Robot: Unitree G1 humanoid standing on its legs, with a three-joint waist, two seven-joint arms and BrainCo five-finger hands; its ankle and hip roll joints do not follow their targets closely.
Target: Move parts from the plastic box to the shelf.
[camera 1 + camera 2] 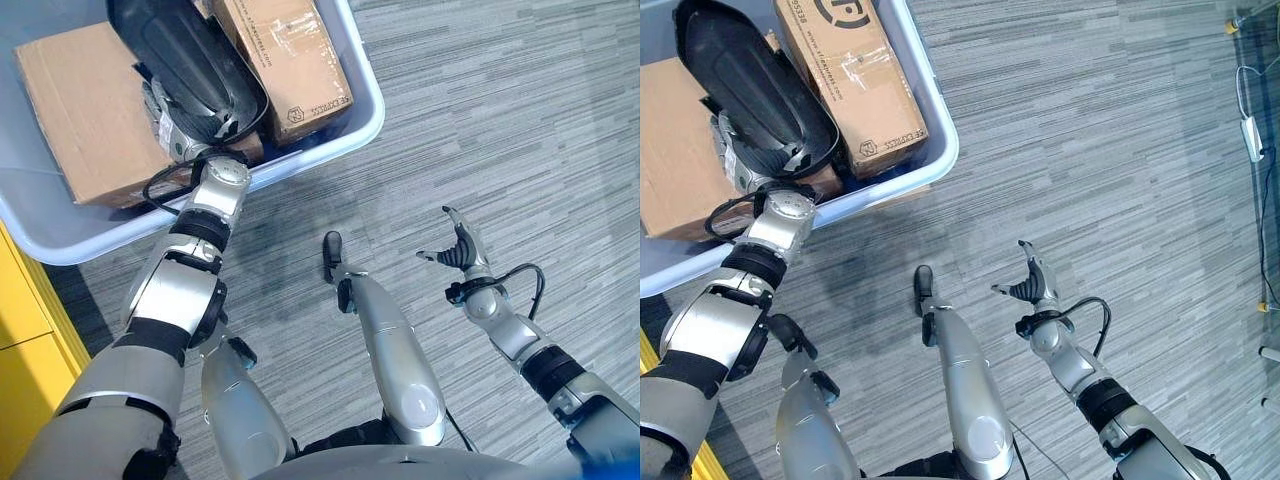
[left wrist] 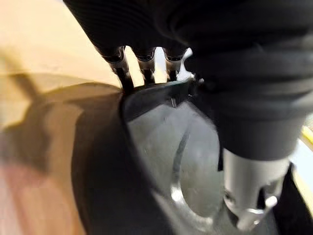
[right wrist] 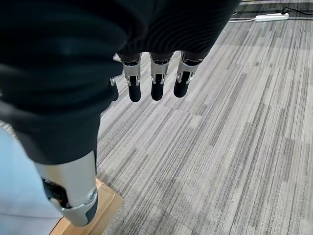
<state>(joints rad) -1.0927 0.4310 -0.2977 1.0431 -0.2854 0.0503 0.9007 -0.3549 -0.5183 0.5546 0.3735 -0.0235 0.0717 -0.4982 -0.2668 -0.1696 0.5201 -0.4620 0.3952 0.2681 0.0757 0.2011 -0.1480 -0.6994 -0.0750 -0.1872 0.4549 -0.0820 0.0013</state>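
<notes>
Silver fingers of the left robot hand [image 1: 165, 120] reach into the plastic box [image 1: 340, 135] and lie open at the rim of a black curved part [image 1: 185, 60]; in the left wrist view the fingertips [image 2: 124, 81] sit at its edge and the thumb presses the pale inner face. The part lies tilted across two cardboard boxes [image 1: 90, 110] inside the plastic box. The right robot hand [image 1: 458, 250] hangs well apart over the grey carpet [image 1: 500, 120], fingers straight, empty.
</notes>
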